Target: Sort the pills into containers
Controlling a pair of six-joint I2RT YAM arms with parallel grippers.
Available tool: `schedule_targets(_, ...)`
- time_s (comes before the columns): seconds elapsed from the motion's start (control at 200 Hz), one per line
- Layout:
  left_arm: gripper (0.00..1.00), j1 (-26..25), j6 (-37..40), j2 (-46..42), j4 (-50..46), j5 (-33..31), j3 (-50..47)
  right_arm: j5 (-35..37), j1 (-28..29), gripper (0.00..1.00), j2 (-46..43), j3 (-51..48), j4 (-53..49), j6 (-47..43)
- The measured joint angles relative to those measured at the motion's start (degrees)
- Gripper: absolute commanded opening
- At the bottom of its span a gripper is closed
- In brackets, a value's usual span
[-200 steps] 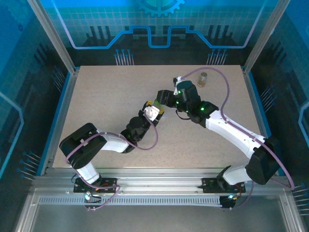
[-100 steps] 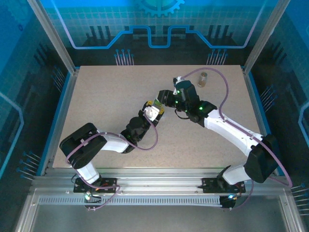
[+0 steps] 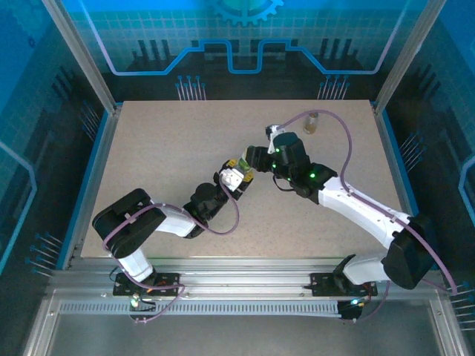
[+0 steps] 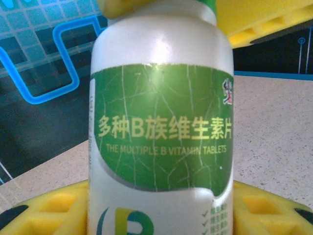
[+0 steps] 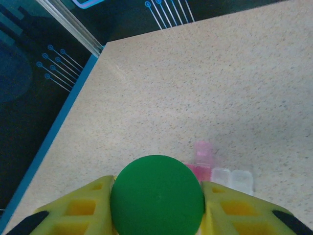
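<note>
At the middle of the bench (image 3: 148,148), the left gripper (image 3: 237,172) is clamped round the white bottle (image 4: 161,122), and the right gripper (image 3: 252,157) pinches its green cap (image 5: 156,196). Uncapping, I'd say; next comes letting go of the cap and closing again. The brownish vial (image 3: 312,122) stands near the far right corner.

Speckled beige tabletop (image 3: 171,141) inside blue circuit-patterned walls (image 3: 148,37), aluminium rail (image 3: 245,285) in front.
</note>
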Motion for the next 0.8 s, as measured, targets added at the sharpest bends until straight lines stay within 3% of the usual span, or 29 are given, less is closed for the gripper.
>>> schedule_targets(0.405,0.00,-0.87,-0.98,-0.02,-6.82,3.58,2.27,14.34,3.02,0.00,-0.85,3.91,-3.52,-17.11)
schedule_targets(0.475,0.00,-0.92,-1.01,-0.02,-7.02,3.98,2.27,14.49,2.58,0.26,-1.53,4.70,-3.54,-16.46)
schedule_targets(0.63,0.00,-0.92,-0.98,-0.02,-6.88,3.54,2.27,10.75,-0.26,0.54,-3.89,5.46,-5.55,-11.32)
schedule_targets(0.715,0.00,-0.90,-0.98,-0.02,-6.60,2.32,2.27,8.02,-2.01,0.64,-4.11,6.03,-6.71,-6.93)
schedule_targets(0.8,0.00,-0.90,-0.96,0.00,-5.75,0.98,2.27,4.39,-3.50,0.66,-4.07,5.60,-7.06,-2.91)
